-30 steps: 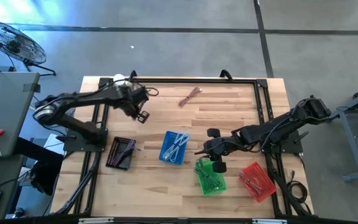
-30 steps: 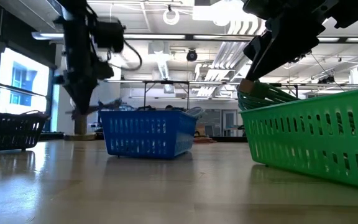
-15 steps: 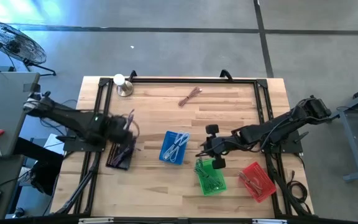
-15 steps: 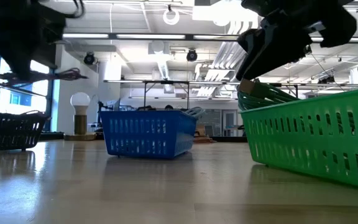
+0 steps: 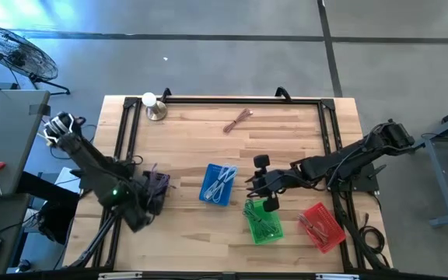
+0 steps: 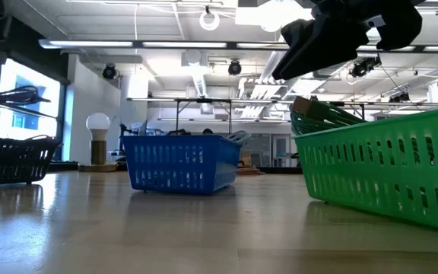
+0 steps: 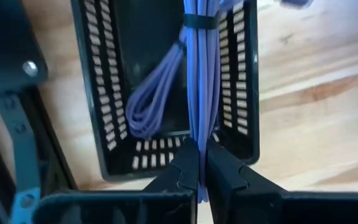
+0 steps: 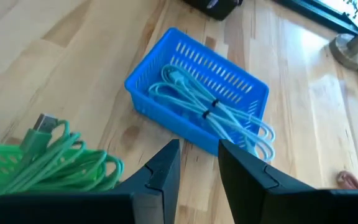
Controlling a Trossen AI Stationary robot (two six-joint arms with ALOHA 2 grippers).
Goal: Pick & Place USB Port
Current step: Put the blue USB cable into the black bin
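Note:
My left gripper (image 5: 151,192) is over the black basket (image 7: 166,81) at the table's near left, shut on a purple cable bundle (image 7: 199,93). A second purple cable (image 7: 148,102) lies coiled on that basket's floor. In the low view the held bundle (image 6: 10,95) hangs in the air above the black basket (image 6: 6,160). My right gripper (image 8: 197,163) is open and empty, hovering between the blue basket (image 8: 194,93) with its pale blue cable and the green basket (image 5: 263,222) holding a green cable (image 8: 61,158). My left gripper pinches the purple cable bundle between its two fingers at the bundle's looped end (image 7: 197,155). The strands run out level, crosswise to the fingers, with a black tie (image 7: 197,22) farther out. The bundle is lifted clear above the black basket.
A pinkish cable (image 5: 239,119) lies loose near the table's far edge, and a lamp (image 5: 154,106) stands at the far left corner. The red basket (image 5: 321,225) with a red cable sits near the right edge. A black frame (image 5: 329,132) borders the wooden table.
My left arm has swung from the far side near the lamp toward the table's near left, carrying the purple cable bundle to above the black basket. My right gripper has drifted slightly toward the far edge, still open.

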